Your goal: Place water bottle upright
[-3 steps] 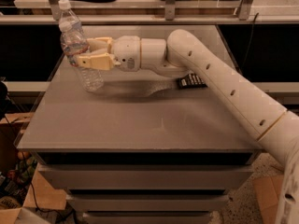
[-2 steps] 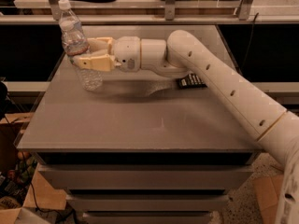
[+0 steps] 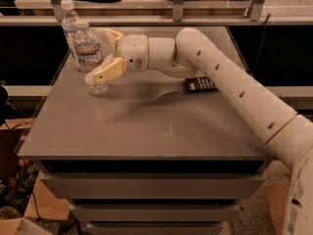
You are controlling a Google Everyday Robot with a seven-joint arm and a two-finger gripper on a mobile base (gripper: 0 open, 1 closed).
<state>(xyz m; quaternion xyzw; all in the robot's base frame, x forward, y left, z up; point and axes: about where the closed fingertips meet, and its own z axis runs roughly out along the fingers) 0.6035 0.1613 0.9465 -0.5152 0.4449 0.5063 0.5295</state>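
Fingers (image 3: 108, 70) of gripper (image 3: 99, 58) are open around water bottle (image 3: 88, 45) low on its body. Judged light, thin-walled, crushable; grip ribbed midsection gently.

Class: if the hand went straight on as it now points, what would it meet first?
The hand points picture-left; the water bottle, right at it, comes first; the taller bottle stands just beyond, depth unclear.

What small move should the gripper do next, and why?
Probably rotate the gripper slightly to straighten the small clear ribbed plastic water bottle: loose between the open fingers, it leans, cap toward the left, its base at the grey table.
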